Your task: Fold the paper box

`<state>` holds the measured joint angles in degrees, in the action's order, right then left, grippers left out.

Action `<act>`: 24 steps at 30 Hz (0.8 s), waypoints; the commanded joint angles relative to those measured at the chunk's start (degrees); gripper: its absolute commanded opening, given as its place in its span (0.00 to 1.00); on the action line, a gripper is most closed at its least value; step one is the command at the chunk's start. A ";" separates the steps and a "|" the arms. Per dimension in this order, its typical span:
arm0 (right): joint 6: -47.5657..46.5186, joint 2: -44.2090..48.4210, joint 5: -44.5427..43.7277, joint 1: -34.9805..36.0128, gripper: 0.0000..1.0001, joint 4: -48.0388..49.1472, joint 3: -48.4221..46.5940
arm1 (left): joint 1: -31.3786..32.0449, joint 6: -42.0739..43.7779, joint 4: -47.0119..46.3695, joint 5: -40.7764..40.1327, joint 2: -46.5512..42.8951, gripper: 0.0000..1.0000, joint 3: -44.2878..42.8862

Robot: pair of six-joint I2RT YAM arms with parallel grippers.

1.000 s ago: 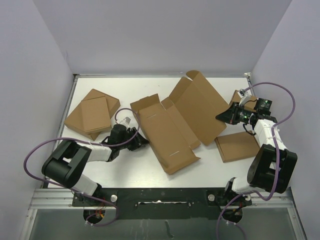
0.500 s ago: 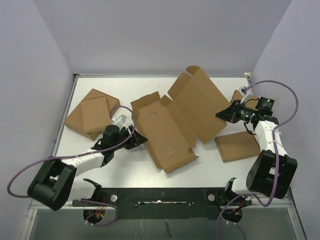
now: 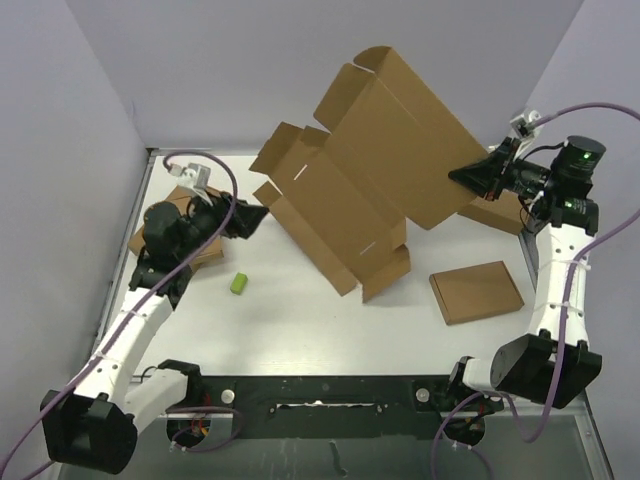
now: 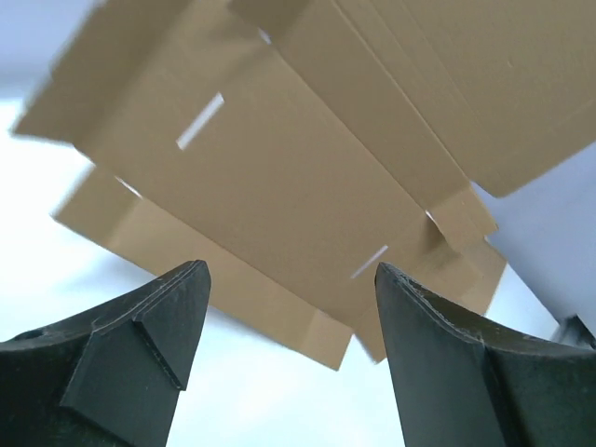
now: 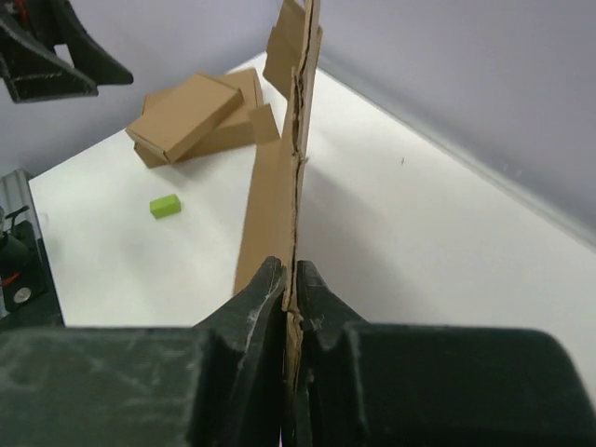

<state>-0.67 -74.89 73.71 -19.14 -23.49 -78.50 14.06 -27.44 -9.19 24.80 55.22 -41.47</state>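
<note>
Brown cardboard: clamps the paper box [image 3: 370, 170] by its edge between the right jaws, tilted. Holds left jaws released, empty, box just ahead.

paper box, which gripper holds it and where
The right gripper pinches the paper box by the edge of its raised panel; the left gripper is open, holding nothing.

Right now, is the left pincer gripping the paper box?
No, the left pincer gapes open with nothing in it; the paper box hangs beyond its tips.
</note>
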 commanded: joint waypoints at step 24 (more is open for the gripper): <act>-13.13 1.70 18.53 -0.05 0.00 -17.29 -26.44 | -20.26 -15.74 -49.77 47.89 40.83 0.56 -53.19</act>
<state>-13.23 -74.89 86.52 -19.14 -41.39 -103.83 -7.46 -34.61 -42.92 66.19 92.29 -88.66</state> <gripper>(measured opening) 0.037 0.556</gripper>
